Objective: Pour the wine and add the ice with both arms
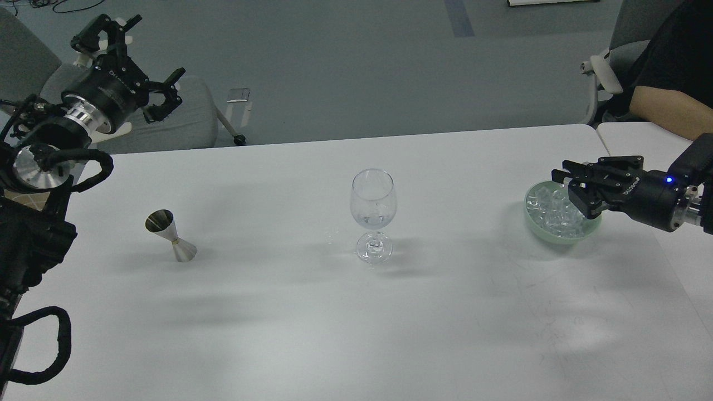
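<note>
Glass (373,200), jigger (170,235): one each

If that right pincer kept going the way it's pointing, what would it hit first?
Probably the table left of the green bowl: the right pincer sits over it, tips angled left and down. Depth is hard to judge from one view.

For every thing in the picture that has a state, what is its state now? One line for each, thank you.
Wine glass: upright, no wine visible.
Jigger: standing upright, tilted in the view.
Green bowl: upright, holds ice.
Left gripper: open, raised, holds nothing.
Right gripper: over the bowl; open or shut cannot be told.
</note>
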`<act>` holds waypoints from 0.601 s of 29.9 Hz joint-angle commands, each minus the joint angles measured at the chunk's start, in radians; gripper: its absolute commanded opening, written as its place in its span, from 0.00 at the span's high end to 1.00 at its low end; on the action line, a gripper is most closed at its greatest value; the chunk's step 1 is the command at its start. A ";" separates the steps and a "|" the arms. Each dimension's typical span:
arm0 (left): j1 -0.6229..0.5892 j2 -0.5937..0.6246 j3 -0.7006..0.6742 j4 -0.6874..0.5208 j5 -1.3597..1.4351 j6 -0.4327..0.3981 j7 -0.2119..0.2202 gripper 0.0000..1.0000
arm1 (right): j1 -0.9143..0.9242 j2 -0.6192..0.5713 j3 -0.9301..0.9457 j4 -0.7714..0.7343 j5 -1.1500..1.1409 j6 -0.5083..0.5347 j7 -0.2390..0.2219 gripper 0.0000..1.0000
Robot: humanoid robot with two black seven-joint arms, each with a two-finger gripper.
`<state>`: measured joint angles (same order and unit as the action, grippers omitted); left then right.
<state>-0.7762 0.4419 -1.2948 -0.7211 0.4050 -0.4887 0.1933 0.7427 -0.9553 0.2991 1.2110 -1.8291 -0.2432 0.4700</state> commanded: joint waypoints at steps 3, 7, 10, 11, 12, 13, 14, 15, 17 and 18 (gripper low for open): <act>0.002 -0.009 0.002 0.000 0.000 0.000 0.000 0.02 | 0.098 -0.051 0.003 0.191 0.031 0.059 -0.004 1.00; 0.000 -0.014 0.002 0.000 0.000 0.000 0.000 0.02 | 0.190 -0.039 0.005 0.263 0.033 0.122 -0.017 1.00; 0.000 -0.014 0.000 0.000 0.000 0.000 0.000 0.02 | 0.237 0.009 0.003 0.265 0.034 0.151 -0.022 1.00; 0.000 -0.014 0.002 0.000 0.000 0.000 0.000 0.02 | 0.256 0.044 0.002 0.262 0.034 0.165 -0.024 1.00; 0.000 -0.014 0.000 0.000 0.000 0.000 0.000 0.02 | 0.264 0.062 0.002 0.260 0.034 0.174 -0.024 1.00; 0.000 -0.014 0.002 0.000 0.000 0.000 0.000 0.02 | 0.273 0.079 0.000 0.260 0.034 0.185 -0.025 1.00; 0.000 -0.012 0.002 0.000 0.000 0.000 0.000 0.02 | 0.283 0.099 0.000 0.259 0.036 0.196 -0.025 1.00; 0.000 -0.012 0.002 0.000 0.000 0.000 0.000 0.02 | 0.297 0.133 -0.003 0.256 0.037 0.211 -0.027 1.00; 0.000 -0.014 0.002 0.000 0.000 0.000 0.000 0.02 | 0.313 0.187 -0.008 0.239 0.039 0.229 -0.030 1.00; 0.000 -0.014 0.002 0.000 0.000 0.000 0.000 0.02 | 0.325 0.225 -0.011 0.219 0.039 0.240 -0.031 1.00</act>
<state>-0.7763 0.4284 -1.2935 -0.7211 0.4050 -0.4887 0.1933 1.0391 -0.8127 0.2950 1.4620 -1.7913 -0.0309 0.4430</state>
